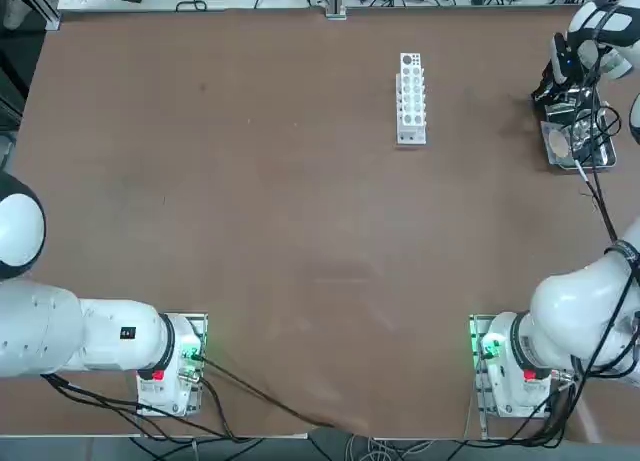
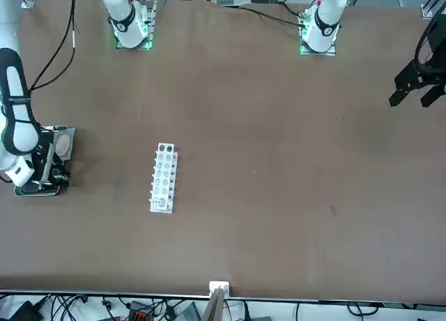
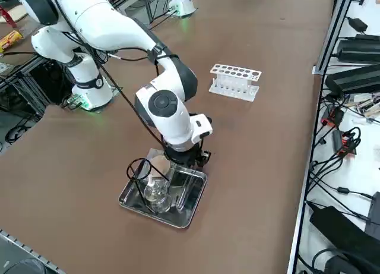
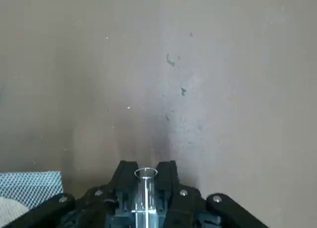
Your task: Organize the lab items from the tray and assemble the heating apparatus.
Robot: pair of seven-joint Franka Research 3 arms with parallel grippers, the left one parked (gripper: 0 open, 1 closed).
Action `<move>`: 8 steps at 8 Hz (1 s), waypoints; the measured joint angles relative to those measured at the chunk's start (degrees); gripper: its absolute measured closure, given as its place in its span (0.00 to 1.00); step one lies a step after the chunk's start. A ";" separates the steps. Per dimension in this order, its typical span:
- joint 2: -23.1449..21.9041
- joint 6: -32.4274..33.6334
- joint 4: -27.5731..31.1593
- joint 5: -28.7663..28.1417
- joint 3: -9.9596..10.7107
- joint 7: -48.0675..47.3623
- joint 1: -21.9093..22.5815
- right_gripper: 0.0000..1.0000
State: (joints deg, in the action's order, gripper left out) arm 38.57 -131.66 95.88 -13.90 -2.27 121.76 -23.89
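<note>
- In the right side view, the thin black wire ring stand (image 3: 138,167) is leftmost, standing in the left part of the tray (image 3: 178,221), with its loop up over the rim.
- Just right of it, the small clear glass burner (image 3: 157,191) stands upright in the tray, close to the wire.
- Behind the burner, the square grey mesh (image 3: 159,163) with its tan round centre lies at the tray's far end, partly under my wrist. Its grey weave also shows in a corner of my wrist view.
- All three lab items are inside the shiny metal tray, which sits on the brown table (image 3: 267,167) near its right edge.
- My right gripper (image 4: 146,171) hangs pointing down over the far end of the tray, beside the mesh.
- Its fingers are closed on a clear glass tube (image 4: 145,193), which lies on its side between the pads with its open rim just past the fingertips.
- I cannot tell whether the tube's other end touches the tray.
- Farther right and well apart, the white holed test tube rack (image 3: 235,81) stands alone on the table.
</note>
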 joint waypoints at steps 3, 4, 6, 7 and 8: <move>-0.02 0.02 -1.38 0.00 -0.17 0.73 0.06 0.77; -0.08 0.47 -2.23 0.00 -0.40 0.75 0.16 0.77; -0.47 6.12 -6.40 -0.10 -0.71 0.72 0.32 0.77; -0.84 11.49 -10.40 -0.31 -0.73 -0.87 0.40 0.77; -1.38 16.50 -14.45 -0.45 -0.75 -4.31 0.61 0.77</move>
State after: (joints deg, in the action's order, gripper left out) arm 37.19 -115.16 81.43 -14.36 -3.02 117.44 -23.28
